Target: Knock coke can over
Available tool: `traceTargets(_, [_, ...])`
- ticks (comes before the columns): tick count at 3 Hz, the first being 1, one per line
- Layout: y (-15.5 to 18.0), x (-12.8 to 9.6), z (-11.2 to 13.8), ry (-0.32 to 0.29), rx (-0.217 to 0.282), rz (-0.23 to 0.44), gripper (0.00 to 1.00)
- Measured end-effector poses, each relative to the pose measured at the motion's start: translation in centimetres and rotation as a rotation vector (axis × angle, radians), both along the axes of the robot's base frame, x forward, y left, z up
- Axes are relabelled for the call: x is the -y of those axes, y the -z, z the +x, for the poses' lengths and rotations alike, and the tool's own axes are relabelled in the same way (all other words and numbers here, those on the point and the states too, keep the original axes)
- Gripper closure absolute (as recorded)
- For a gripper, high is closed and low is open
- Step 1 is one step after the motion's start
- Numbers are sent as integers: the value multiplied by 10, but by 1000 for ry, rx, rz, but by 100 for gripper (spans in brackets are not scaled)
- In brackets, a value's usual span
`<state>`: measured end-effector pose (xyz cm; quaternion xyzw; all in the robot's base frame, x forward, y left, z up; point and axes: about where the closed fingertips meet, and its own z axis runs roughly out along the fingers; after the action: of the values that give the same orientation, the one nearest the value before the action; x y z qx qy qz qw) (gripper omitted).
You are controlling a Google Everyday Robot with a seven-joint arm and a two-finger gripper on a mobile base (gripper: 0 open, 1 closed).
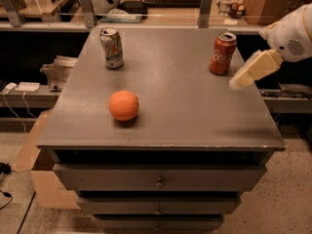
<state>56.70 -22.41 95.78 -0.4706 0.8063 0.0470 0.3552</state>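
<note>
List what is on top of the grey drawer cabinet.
An upright coke can, a white-and-green can and an orange. The end effector hovers right of the coke can. The shut drawers hide their contents.

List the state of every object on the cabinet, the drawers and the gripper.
coke can: upright, far right of the cabinet top.
white-and-green can: upright, far left.
orange: resting on the top, left of centre, apart from both cans.
drawers: shut.
gripper: over the right edge, close beside the coke can, apparently not touching it.
</note>
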Motion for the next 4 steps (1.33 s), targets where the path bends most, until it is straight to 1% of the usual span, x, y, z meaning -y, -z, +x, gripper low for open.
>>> traceTargets(1, [3, -1, 16, 14, 25, 30, 0])
traceTargets(2, [3, -2, 14, 12, 22, 28, 0])
traceTargets(3, [12, 0, 33, 52, 49, 67, 0])
traceTargets(4, [27, 6, 68, 121, 92, 138, 0])
